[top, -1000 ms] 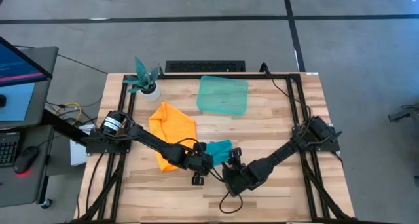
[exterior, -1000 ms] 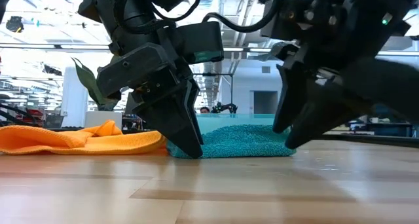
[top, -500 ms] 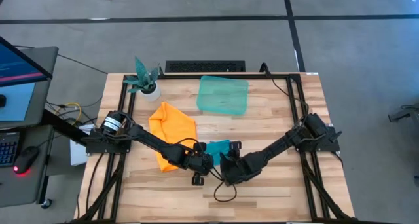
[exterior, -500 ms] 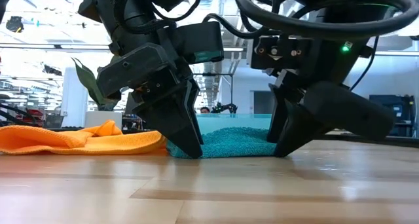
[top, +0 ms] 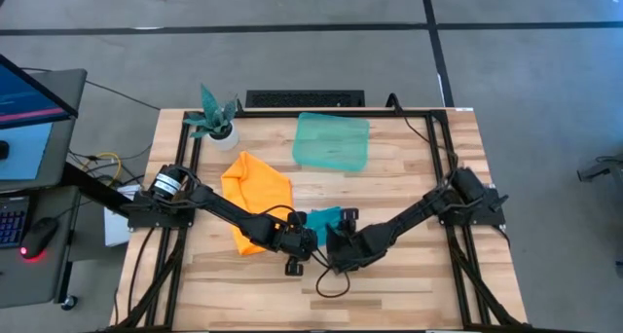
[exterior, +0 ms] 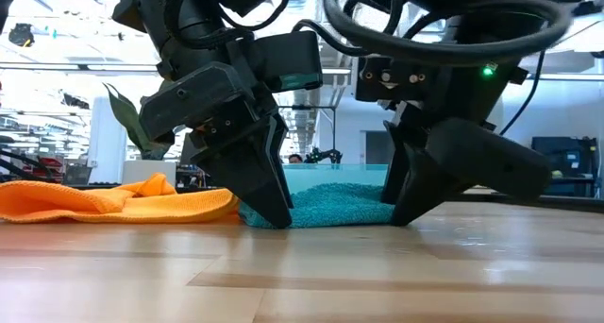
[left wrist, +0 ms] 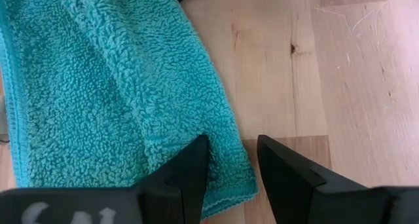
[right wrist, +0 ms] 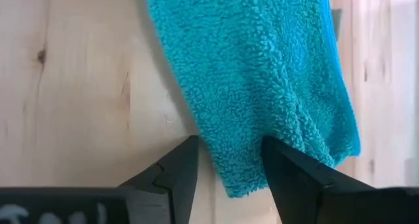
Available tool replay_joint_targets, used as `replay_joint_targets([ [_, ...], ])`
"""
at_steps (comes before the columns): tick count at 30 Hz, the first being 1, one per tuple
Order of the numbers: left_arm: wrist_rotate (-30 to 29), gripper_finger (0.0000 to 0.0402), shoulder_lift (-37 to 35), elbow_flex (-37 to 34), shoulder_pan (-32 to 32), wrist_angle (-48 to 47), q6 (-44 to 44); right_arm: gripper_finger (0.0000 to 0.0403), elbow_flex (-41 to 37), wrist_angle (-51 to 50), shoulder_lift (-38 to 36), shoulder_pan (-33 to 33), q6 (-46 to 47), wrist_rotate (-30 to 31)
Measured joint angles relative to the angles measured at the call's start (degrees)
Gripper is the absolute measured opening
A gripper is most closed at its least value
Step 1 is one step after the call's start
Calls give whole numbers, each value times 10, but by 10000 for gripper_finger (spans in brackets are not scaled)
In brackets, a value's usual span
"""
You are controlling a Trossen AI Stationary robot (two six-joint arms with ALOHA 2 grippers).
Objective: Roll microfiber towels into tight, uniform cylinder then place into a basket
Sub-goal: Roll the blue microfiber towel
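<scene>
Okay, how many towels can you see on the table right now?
2. The orange towel lies crumpled on the table's left half, near the left arm. The turquoise towel lies folded near the front middle, between the left claw and right claw. None appears hidden.

Left pincer [exterior: 269, 195] and right pincer [exterior: 401, 195] lowered, fingers parted.

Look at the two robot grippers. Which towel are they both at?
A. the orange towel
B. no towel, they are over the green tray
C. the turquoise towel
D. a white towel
C: the left gripper and the right gripper stand at either end of the turquoise towel, while the orange towel lies off to the side and the green tray sits farther back.
</scene>
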Motion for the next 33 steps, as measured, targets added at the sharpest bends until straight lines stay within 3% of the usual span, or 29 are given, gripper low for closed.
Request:
replay_joint_targets([
  [12, 0, 127, 0, 0, 0, 0, 0, 217, 58, -79, 4, 42, -59, 3],
  [19, 1, 127, 0, 0, 0, 0, 0, 211, 45, -62, 3, 20, -63, 20],
  [33, 1, 127, 0, 0, 0, -3, 0, 207, -4, 15, -3, -20, -61, -27],
])
